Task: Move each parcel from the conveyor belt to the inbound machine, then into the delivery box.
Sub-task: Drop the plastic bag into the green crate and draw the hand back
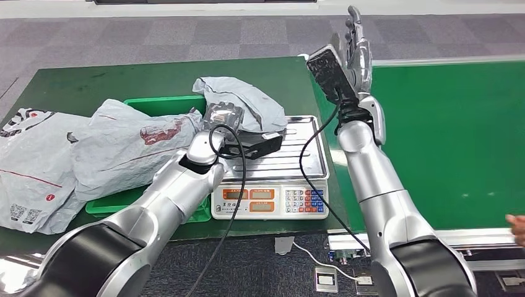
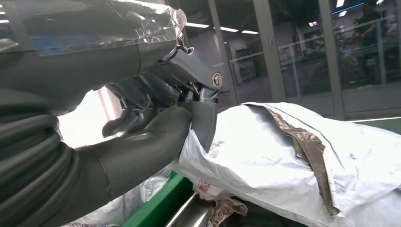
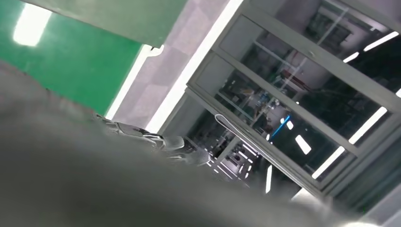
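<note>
Parcel, grey poly bag, rests on scale pan, left hand clamped on its edge. One parcel already lies in green delivery box. Conveyor belt bare green. Right hand raised, fingers apart, holding nothing. Judgement: weighing step underway, transfer to box remains.

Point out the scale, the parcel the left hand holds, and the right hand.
scale [image 1: 291, 162], head view, bare steel pan.
grey parcel [image 1: 247, 99], head view, crumpled upper surface.
right hand [image 1: 354, 52], head view, raised palm.
</note>
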`<control>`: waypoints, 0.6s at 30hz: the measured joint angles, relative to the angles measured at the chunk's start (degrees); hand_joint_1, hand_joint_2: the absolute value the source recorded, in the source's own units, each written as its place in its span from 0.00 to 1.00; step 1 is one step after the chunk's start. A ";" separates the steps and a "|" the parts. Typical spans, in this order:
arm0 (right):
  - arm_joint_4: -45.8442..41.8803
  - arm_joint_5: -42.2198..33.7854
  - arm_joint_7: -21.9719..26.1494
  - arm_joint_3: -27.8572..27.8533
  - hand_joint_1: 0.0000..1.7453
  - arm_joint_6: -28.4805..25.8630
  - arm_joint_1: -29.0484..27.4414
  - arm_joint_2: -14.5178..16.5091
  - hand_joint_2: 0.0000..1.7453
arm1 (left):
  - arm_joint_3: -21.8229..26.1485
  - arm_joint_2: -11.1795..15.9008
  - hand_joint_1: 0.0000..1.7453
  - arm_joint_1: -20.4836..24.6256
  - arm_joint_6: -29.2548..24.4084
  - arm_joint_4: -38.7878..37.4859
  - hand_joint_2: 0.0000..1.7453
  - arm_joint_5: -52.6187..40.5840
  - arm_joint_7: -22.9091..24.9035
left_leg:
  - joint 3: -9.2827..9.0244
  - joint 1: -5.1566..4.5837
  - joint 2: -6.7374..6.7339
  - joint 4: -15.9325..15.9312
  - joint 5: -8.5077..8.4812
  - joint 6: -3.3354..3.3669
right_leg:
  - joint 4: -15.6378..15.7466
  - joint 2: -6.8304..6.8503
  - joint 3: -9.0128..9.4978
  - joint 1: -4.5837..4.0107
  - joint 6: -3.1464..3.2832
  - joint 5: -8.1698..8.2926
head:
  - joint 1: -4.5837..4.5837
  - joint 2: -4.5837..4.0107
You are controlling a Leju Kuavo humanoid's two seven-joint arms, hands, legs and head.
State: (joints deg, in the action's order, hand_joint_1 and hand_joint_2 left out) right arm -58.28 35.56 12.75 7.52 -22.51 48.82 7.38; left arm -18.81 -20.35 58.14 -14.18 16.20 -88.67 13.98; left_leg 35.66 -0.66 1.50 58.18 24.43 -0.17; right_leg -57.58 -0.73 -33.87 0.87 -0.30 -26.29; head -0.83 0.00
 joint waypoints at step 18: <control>5.21 -5.76 2.46 3.72 0.00 -2.14 2.28 -1.40 0.00 | -1.57 0.84 1.00 3.09 -7.03 0.01 1.00 3.43 -0.98 | 0.00 0.01 -0.08 0.00 0.00 0.00 | 0.00 -0.11 -0.04 -0.01 0.00 0.00 | 0.01 0.00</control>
State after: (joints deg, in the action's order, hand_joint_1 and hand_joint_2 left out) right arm -53.07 29.80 15.21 11.24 -24.65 51.10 5.98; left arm -20.38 -19.51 61.23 -21.22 16.21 -85.24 13.00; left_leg 35.66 -0.65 1.43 58.18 24.43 -0.18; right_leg -57.58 -0.83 -33.91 0.86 -0.30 -26.29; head -0.83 0.00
